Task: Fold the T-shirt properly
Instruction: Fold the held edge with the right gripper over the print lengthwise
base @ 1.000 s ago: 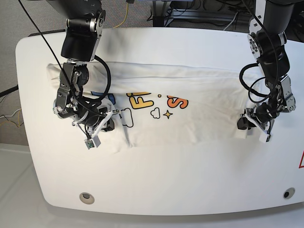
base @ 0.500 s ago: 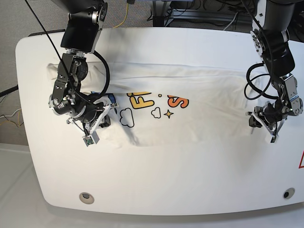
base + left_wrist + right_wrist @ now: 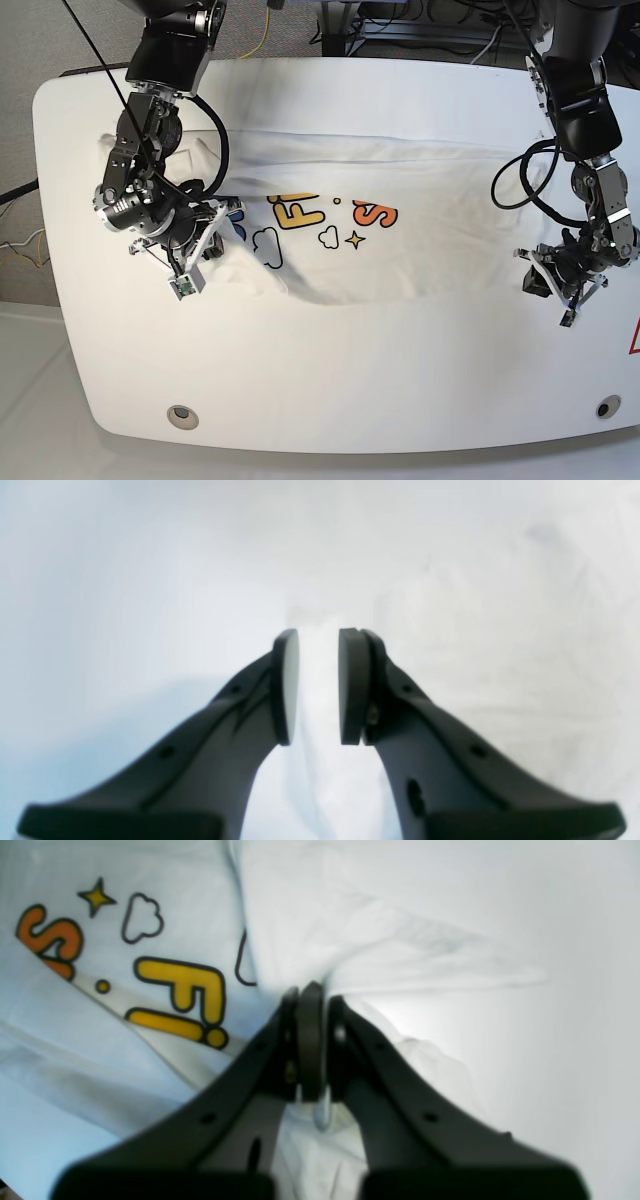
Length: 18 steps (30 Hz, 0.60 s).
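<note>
Right gripper (image 3: pixel 312 1040): pinching the T-shirt (image 3: pixel 420 225) near its left end.
Left gripper (image 3: pixel 318 685): narrow gap, empty, right of the shirt.

A robotics lab: white table (image 3: pixel 330 400), loose cables (image 3: pixel 262 35), grey carpet (image 3: pixel 60 35).

Right claw (image 3: pixel 311 1040) clamped tight with cloth between its pads, left claw (image 3: pixel 318 685) slightly parted, holding nothing

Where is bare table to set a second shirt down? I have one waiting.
Free: the front strip of the table below the T-shirt, and the back strip beyond its far edge. Crowded: both ends, around the right gripper and left gripper.
</note>
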Motion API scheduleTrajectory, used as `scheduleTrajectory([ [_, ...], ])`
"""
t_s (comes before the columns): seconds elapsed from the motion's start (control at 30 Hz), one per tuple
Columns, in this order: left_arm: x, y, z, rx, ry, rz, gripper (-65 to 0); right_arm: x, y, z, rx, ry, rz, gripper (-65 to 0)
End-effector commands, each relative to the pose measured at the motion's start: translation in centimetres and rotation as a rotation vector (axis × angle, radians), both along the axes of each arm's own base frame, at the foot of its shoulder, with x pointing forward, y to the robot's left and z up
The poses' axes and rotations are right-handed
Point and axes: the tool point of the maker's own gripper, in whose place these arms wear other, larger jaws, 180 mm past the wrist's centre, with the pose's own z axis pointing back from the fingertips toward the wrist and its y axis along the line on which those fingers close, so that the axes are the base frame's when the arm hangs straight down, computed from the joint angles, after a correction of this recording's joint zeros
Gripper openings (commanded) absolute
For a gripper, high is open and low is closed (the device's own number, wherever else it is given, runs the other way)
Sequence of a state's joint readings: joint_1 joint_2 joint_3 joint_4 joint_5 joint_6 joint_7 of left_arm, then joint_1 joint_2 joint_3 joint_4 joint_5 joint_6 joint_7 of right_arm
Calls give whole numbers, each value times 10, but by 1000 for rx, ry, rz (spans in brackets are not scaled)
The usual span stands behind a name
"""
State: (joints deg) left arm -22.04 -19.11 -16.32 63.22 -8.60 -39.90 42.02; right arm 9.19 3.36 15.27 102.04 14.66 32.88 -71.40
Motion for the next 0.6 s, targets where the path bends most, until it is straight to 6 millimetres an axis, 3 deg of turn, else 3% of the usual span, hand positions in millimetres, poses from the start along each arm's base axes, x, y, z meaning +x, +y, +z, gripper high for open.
scheduleTrajectory([
  [0.0,13,2,23,26,-57,-16,-524,5,-2,19,-17,-56,2,-650],
  [0.27,10,7,19,73,-36,-15,-524,-11,-5,28,-64,-63,10,-650],
  [0.57,8,14,14,131,-9,-13,-524,-29,-1,16,-39,-25,32,-650],
])
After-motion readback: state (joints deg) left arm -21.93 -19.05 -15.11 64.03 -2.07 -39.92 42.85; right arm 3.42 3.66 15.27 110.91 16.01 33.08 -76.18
